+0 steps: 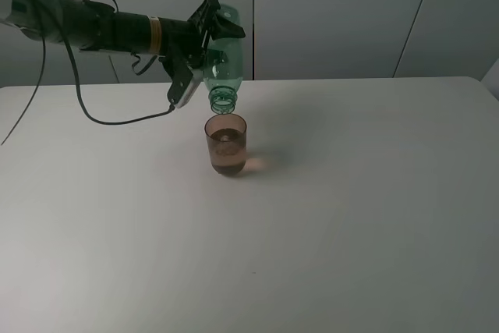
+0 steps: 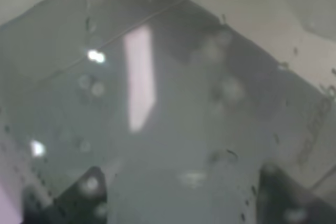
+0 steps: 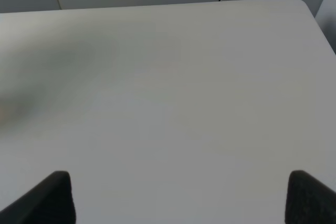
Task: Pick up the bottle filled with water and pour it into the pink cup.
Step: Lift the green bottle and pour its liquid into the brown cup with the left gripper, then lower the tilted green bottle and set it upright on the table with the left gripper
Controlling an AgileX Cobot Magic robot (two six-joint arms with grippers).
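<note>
Presently listed: the bottle (image 1: 227, 60), clamped across its body by the left gripper (image 1: 204, 43) and held neck-down, its mouth just above the pink cup (image 1: 226, 144), so that water is delivered straight into it. The cup is stood upright on the table (image 1: 351, 216), partly filled. The right gripper (image 3: 181, 198) is seen over bare table, fingers spread wide, nothing held, presumably unneeded for pouring.

Bottle (image 1: 228, 64) translucent green; pink cup (image 1: 226, 146) translucent brownish-pink; table (image 1: 351, 216) plain white.

Bottle (image 1: 226, 60) over pink cup (image 1: 226, 146); table (image 1: 351, 216) otherwise open
</note>
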